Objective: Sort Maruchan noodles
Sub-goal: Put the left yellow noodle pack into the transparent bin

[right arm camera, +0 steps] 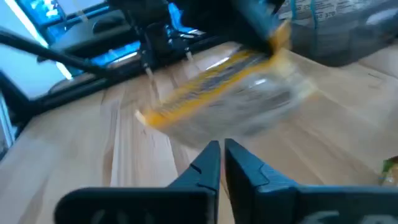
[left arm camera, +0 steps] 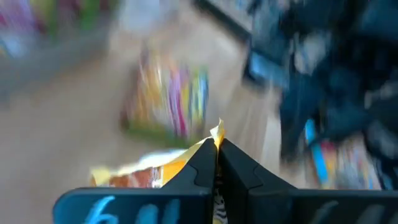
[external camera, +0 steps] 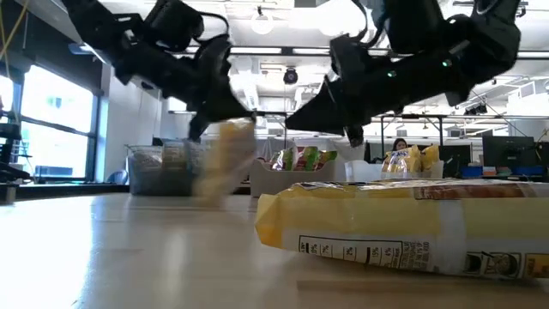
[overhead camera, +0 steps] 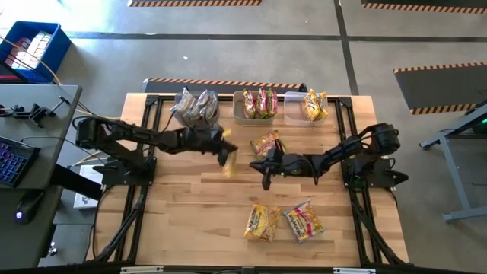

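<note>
Legible text, catalogued:

1. Noodle packet (external camera: 403, 227), lower right of the low view: a white panel of fine black print and a small framed black symbol at the far right are seen; the lettering cannot be read.
2. Left gripper (left arm camera: 217, 163) housing, bottom of the left wrist view: pale blue marks are seen at lower left; they cannot be made out as characters.
3. All other packets and bins: no brand, number or sign can be read.

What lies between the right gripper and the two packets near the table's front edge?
Only bare wood, as the high view shows: right gripper, left packet, right packet, nothing between.
</note>
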You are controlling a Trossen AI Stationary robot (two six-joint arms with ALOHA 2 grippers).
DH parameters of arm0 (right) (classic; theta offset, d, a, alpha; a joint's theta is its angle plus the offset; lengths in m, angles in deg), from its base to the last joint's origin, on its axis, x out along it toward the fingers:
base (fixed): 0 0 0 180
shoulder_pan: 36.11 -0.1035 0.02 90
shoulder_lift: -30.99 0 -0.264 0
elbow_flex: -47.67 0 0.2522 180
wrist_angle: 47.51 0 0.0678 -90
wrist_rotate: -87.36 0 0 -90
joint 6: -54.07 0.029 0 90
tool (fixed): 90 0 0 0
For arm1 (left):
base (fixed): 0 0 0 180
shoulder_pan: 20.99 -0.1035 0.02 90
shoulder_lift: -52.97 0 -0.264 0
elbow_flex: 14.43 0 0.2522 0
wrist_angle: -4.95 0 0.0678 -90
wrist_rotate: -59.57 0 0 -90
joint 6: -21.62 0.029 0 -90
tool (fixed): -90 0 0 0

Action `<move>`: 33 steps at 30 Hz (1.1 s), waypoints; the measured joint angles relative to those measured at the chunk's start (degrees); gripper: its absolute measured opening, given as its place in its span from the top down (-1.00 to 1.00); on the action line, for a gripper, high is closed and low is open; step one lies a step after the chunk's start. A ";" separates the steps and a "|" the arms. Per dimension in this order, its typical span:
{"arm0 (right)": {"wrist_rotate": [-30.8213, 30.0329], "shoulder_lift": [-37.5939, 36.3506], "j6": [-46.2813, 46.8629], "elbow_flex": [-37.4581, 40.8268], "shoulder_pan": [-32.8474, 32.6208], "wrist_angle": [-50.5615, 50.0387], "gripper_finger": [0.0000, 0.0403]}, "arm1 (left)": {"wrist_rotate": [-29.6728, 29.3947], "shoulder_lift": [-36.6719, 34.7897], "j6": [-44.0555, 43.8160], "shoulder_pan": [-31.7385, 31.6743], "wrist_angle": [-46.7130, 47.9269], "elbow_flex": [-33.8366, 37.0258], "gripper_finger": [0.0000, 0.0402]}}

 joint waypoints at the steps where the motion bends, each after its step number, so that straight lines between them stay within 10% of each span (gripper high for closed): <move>1: 0.14 0.05 1.05 -0.83 0.27 -0.50 0.91 | -1.18 0.17 0.03 -0.49 -2.52 0.00 1.00; 7: 2.53 0.07 7.04 -10.15 3.00 -15.58 0.40 | -10.39 0.27 3.11 -1.40 -9.88 -0.03 1.00; 16: -10.43 0.09 10.34 -29.42 5.11 -48.32 -0.48 | -20.25 0.34 5.12 -0.81 -11.63 -0.01 1.00; 33: -10.13 3.21 15.86 -30.26 9.58 -43.52 -0.55 | -16.78 0.34 6.62 -1.33 -17.22 -0.01 1.00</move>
